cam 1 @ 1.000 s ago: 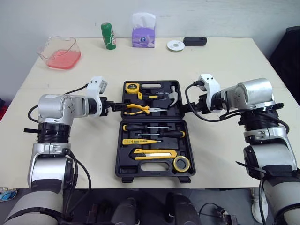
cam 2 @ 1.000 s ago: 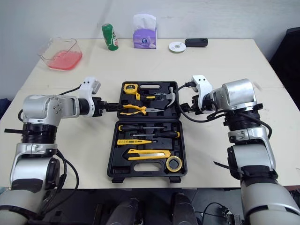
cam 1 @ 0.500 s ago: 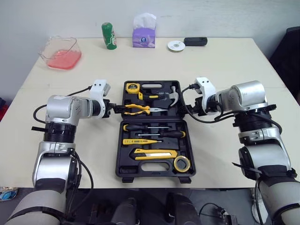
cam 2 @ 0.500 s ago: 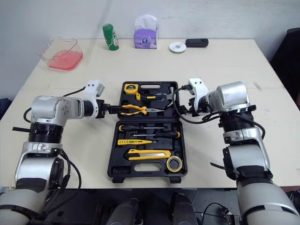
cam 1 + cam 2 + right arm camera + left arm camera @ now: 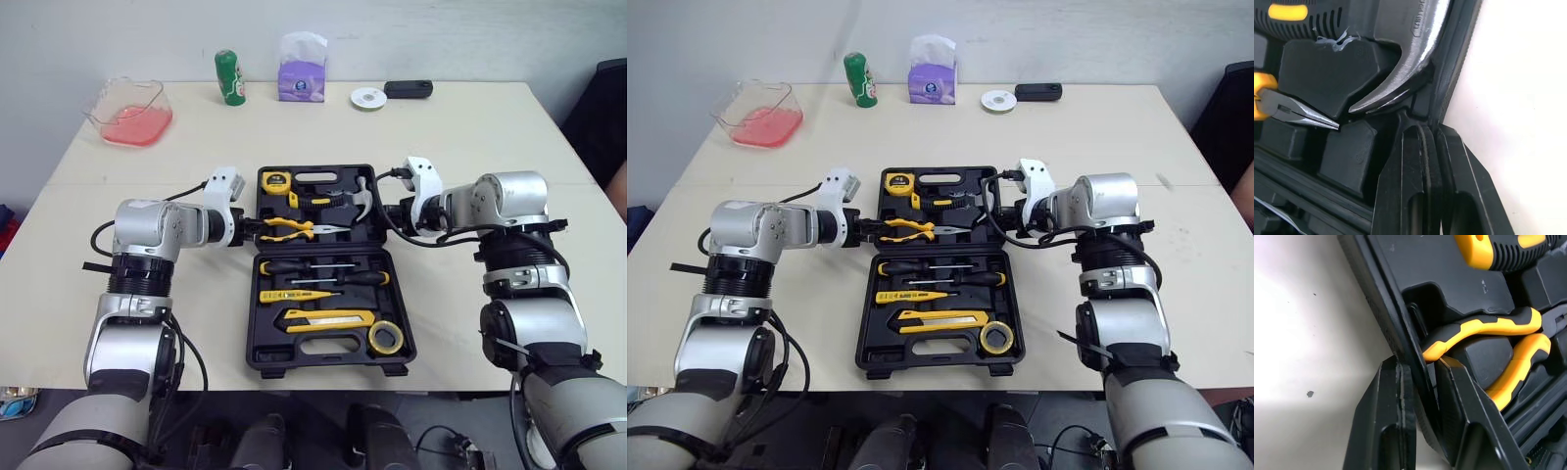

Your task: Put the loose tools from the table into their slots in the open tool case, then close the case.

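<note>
Your tool case (image 5: 328, 368) lies open and flat on the table (image 5: 470, 137), held between your two grippers. The left gripper (image 5: 1418, 363) is clamped on the far half's side wall, with one finger outside and one inside, just beside the single pair of pliers (image 5: 1484, 326). The right gripper (image 5: 1425, 122) pinches the opposite wall, close under the one hammer (image 5: 1410, 58) (its claw curves toward the inner finger). On the near side of both jaws sit two screwdrivers (image 5: 284, 266), one knife (image 5: 328, 318) and one tape roll (image 5: 385, 337).
</note>
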Robot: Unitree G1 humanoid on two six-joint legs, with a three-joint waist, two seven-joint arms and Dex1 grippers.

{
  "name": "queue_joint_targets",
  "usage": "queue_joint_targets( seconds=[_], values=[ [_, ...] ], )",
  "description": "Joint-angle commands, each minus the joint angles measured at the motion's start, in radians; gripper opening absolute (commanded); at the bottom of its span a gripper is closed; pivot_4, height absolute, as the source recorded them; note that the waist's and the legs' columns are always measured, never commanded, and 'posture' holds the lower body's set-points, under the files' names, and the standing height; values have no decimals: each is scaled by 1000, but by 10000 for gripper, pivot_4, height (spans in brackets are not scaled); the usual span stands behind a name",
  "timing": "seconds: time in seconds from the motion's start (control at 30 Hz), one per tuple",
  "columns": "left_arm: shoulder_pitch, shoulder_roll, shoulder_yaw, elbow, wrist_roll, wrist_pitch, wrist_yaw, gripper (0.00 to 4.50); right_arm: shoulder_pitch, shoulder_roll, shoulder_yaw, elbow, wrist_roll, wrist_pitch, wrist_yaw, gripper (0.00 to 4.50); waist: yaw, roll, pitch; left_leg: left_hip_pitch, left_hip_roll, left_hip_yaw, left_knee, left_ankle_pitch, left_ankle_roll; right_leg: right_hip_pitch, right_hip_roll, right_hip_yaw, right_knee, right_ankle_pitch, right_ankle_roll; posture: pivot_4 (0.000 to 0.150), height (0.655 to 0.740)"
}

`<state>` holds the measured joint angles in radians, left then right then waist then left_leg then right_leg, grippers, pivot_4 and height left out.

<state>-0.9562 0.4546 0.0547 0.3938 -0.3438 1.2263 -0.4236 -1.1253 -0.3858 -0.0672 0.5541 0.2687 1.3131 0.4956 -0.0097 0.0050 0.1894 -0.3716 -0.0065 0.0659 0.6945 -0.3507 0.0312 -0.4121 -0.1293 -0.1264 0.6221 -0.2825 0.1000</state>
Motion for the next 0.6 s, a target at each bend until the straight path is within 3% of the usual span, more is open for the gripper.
queue_joint_targets(
  seconds=[0.03, 0.13, 0.27, 0.4, 0.47, 0.6],
  values=[
    [-3, 2, 58, -5, 5, -53, 25, 3047, 10, 2, -63, -49, 17, -9, -38, 0, 0, 0, 0, 0, 0, 0, 0, 0, 0, 0, 0, 0, 0, 0, 0, 1500, 7400],
    [-8, -15, 109, -1, -3, -116, 48, 2936, 37, 17, -100, -108, 38, -70, -47, 0, -1, 0, 0, 0, 0, 0, 0, 0, 0, -1, 0, 0, 0, 0, 0, 1500, 7400],
    [2, -47, 191, -15, -18, -320, 73, 2338, 121, 62, -157, -252, 61, -313, -60, 0, -4, 0, 0, -4, 0, 0, 0, 0, 0, -4, 0, 0, 0, 0, 0, 1500, 7400],
    [41, -55, 181, -39, -13, -509, 8, 1658, 257, 58, -57, -370, -34, -741, -3, 0, -9, 0, 1, -8, -1, 2, -2, 0, 0, -10, 0, 0, 1, 0, 0, 1500, 7400],
    [71, -58, 164, -21, 30, -709, -15, 113, 302, 58, -29, -372, -61, -831, -6, 0, -18, 0, 1, -13, -1, 3, -3, 0, 0, -17, 0, 1, 1, 0, 0, 1500, 7400],
    [157, -53, 147, 83, 129, -1213, -39, 113, 421, 18, 57, -320, -211, -1242, -26, 0, -24, 0, 1, -15, -1, 3, -3, 0, 0, -19, 0, -1, 1, 0, 0, 1500, 7400]
  ],
)
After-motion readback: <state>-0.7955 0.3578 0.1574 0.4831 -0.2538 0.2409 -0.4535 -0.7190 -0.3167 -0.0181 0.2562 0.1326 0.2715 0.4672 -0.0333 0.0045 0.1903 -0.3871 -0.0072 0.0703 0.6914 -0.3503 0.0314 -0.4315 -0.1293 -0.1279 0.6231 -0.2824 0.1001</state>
